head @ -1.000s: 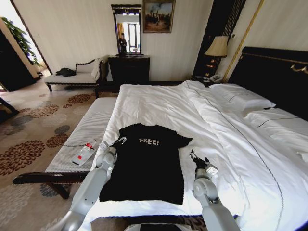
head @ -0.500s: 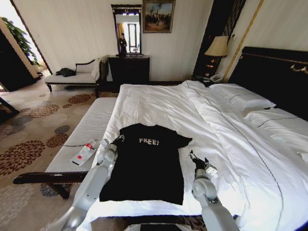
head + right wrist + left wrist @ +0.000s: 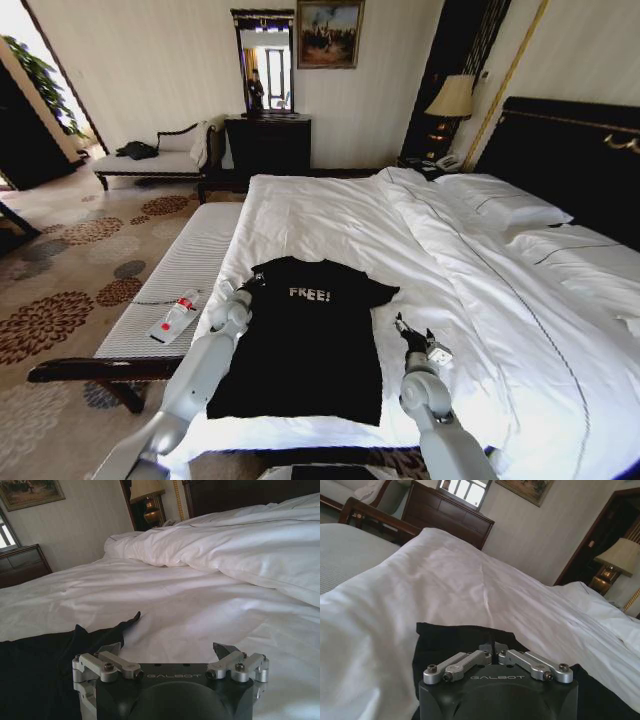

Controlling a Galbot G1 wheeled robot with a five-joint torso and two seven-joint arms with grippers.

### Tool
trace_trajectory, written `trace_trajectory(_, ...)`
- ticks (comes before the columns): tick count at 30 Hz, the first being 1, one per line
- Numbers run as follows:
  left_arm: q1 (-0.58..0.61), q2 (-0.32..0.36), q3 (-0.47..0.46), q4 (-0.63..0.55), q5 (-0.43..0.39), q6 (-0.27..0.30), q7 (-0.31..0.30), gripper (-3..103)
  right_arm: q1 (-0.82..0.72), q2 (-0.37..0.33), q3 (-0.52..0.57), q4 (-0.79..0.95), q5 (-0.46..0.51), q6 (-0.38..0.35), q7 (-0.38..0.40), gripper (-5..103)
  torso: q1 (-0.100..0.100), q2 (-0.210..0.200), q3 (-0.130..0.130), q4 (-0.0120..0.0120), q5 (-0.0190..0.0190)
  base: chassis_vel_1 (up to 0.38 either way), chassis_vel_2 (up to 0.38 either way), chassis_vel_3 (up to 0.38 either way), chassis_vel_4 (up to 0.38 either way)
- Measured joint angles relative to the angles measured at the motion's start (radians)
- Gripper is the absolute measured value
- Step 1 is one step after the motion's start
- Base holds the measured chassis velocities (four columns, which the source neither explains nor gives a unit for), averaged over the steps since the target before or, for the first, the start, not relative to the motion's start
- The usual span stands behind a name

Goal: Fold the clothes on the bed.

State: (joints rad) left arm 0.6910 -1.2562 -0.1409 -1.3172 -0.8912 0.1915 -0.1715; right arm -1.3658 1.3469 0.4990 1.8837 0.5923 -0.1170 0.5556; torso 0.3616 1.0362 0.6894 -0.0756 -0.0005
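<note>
T-shirt (image 3: 305, 335): flat on bed (image 3: 330, 215).
Left gripper (image 3: 245, 285): fingers pinched together at the shoulder sleeve.
Right gripper (image 3: 405, 328): fingers spread, beside the other sleeve.
Risk: thin pinch could slip.

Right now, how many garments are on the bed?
1: a black T-shirt lying flat on the bed near its foot, between both grippers. More could be hidden under the duvet.

cream walls | patterned carpet (image 3: 70, 290) | dark dresser (image 3: 267, 145) | unlit lamp (image 3: 452, 98)
</note>
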Motion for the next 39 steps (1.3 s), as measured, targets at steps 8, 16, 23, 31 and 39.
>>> trace_trajectory(8,-0.055,-0.049,0.057,0.062,0.018,-0.005,-0.018,4,0.003,0.001,0.0,-0.008,-0.006,0.009,-0.007,100,0.0,0.0,0.0,-0.0001,0.0,0.0,0.0,0.0,0.0)
trace_trajectory(16,-0.052,-0.05,0.027,-0.059,-0.015,0.017,-0.089,32,0.017,-0.003,0.007,-0.017,-0.005,0.018,-0.018,100,0.0,0.0,0.0,-0.0002,0.0,0.0,0.0,0.0,0.0)
trace_trajectory(23,0.02,0.015,-0.052,-0.187,-0.051,0.04,-0.143,58,0.077,-0.017,0.011,-0.042,0.064,0.023,-0.036,100,0.0,0.0,0.0,-0.0001,-0.0002,0.0,0.0,0.0,0.0)
trace_trajectory(31,0.198,0.128,-0.193,-0.325,0.058,0.123,-0.223,90,0.205,-0.097,0.062,-0.12,0.456,0.003,-0.1,100,0.0,0.0,0.0,0.0008,-0.0003,0.0,0.0,0.0,0.0)
trace_trajectory(39,0.363,0.184,-0.337,-0.514,0.093,0.131,-0.224,100,0.337,-0.123,0.056,-0.266,0.695,-0.061,-0.116,100,0.0,0.0,0.0,0.0008,0.0002,0.0,0.0,0.0,0.0)
